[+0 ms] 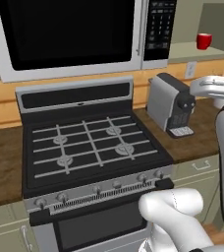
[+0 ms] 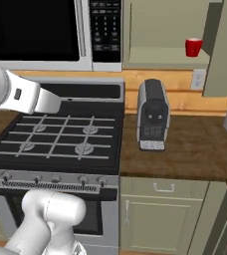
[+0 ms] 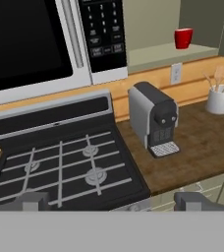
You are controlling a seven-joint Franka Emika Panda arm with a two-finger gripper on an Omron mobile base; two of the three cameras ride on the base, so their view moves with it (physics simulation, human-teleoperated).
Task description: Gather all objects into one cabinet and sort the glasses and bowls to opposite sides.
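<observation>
Pincer: the pincer shows in the hand view as 2 dark finger tips at the bottom edge, set far apart, with nothing between them.
Below the pincer: a black gas stove with 4 burners under grey grates and a row of knobs along its silver front.
Above the stove: a silver microwave with a dark glass door and a black keypad panel on its right side.
Right of the stove: a grey and black coffee machine stands upright on the brown wooden desk, just beside the stove's right edge.
Farther right: a white utensil crock holding wooden spoons stands on the desk, near the wall.
Task thing: a small plain red cylindrical cup stands upright on the pale shelf of the open olive-beige wall cabinet, right of the microwave, above the wall outlet and well apart from the pincer.
Below the desk: olive-beige base cabinets with small handles.
Arm: the white arm rises at the right of the left base view.
</observation>
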